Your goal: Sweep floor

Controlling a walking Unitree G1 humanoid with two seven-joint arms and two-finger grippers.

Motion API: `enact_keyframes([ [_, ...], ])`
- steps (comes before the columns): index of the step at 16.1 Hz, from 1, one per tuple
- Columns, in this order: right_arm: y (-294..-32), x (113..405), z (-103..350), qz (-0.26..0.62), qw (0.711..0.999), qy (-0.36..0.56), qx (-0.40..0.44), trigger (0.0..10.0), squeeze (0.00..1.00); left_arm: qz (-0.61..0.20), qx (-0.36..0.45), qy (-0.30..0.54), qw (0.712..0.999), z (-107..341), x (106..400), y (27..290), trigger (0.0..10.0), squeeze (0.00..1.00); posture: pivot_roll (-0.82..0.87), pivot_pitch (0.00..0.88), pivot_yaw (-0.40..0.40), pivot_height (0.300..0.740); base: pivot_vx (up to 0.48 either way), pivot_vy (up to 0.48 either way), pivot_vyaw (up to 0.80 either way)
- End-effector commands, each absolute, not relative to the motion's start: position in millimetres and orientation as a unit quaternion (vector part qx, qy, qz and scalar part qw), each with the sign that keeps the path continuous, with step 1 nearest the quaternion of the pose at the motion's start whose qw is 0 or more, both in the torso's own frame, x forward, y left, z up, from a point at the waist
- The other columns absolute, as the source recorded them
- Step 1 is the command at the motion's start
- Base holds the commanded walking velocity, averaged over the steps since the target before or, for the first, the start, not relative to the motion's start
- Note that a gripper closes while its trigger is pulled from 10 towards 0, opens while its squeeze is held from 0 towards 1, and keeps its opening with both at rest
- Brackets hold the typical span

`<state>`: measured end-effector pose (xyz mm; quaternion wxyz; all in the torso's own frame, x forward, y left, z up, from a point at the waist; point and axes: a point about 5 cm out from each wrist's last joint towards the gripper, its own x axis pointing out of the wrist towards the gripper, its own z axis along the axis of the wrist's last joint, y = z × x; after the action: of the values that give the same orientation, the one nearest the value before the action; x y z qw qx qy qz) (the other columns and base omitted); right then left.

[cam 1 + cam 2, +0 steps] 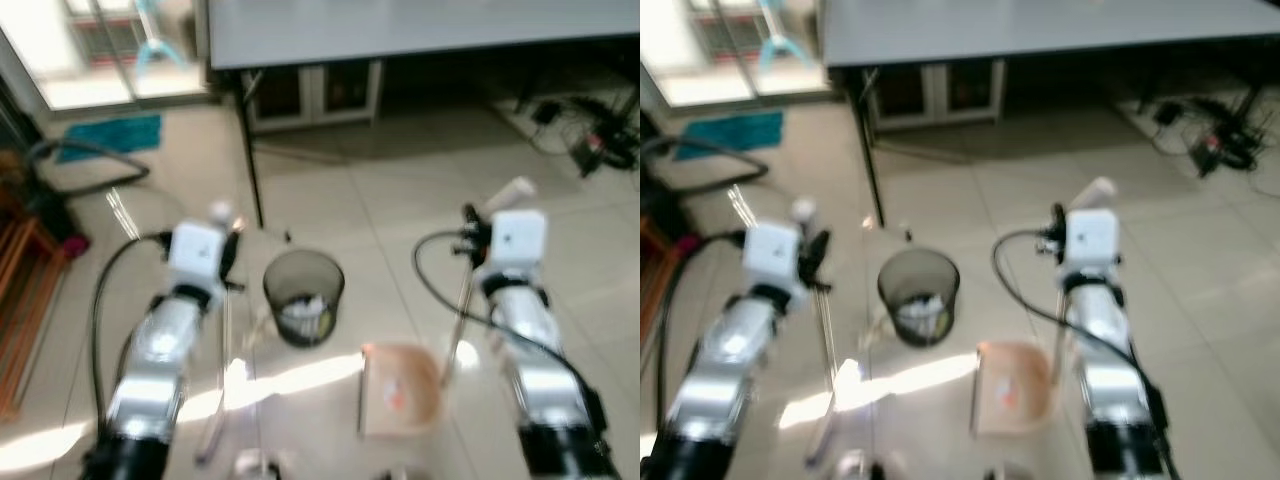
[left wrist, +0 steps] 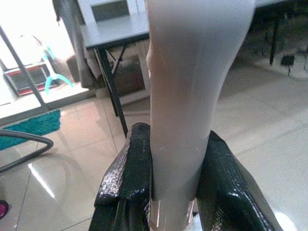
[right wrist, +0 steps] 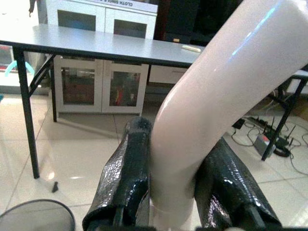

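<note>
My left gripper [image 2: 173, 159] is shut on the pale grey broom handle [image 2: 190, 72]. In the eye views that handle [image 1: 225, 340] runs down from the left gripper [image 1: 229, 250] to the floor. My right gripper [image 3: 175, 159] is shut on the curved pinkish-white dustpan handle [image 3: 226, 82]. A thin rod [image 1: 462, 310] leads from the right gripper [image 1: 470, 236] down to the pink dustpan [image 1: 400, 392], which rests on the tiles between my arms. The picture is blurred, and the broom head cannot be made out.
A black wire-mesh bin [image 1: 303, 297] with some white rubbish stands just ahead, between the arms. A grey table [image 1: 420, 25] on black legs [image 1: 250, 160] stands beyond, with white cabinets under it. Cables [image 1: 590, 135] lie far right; a teal mat [image 1: 110, 135] and a black hose [image 1: 90, 165] lie left.
</note>
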<state>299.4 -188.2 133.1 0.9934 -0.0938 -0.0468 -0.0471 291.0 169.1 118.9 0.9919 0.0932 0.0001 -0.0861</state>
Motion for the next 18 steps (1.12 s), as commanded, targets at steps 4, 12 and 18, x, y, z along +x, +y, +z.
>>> enact_keyframes([
  [4,-185,300,144,-0.054,0.993,-0.069,-0.081,10.0,0.0,-0.074,0.108,-0.016,0.991,128,294,175,10.0,0.0,0.03,0.06,0.031,0.74,0.0,-0.413,0.2],
  [12,-180,302,143,-0.056,0.992,-0.069,-0.084,10.0,0.0,-0.068,0.106,-0.027,0.992,132,301,170,10.0,0.0,0.02,0.066,0.038,0.74,0.0,-0.413,0.0],
  [18,-169,306,144,-0.028,0.992,-0.072,-0.098,10.0,0.0,-0.06,0.108,-0.034,0.992,134,303,174,10.0,0.0,0.02,0.064,0.032,0.74,0.0,-0.412,0.53],
])
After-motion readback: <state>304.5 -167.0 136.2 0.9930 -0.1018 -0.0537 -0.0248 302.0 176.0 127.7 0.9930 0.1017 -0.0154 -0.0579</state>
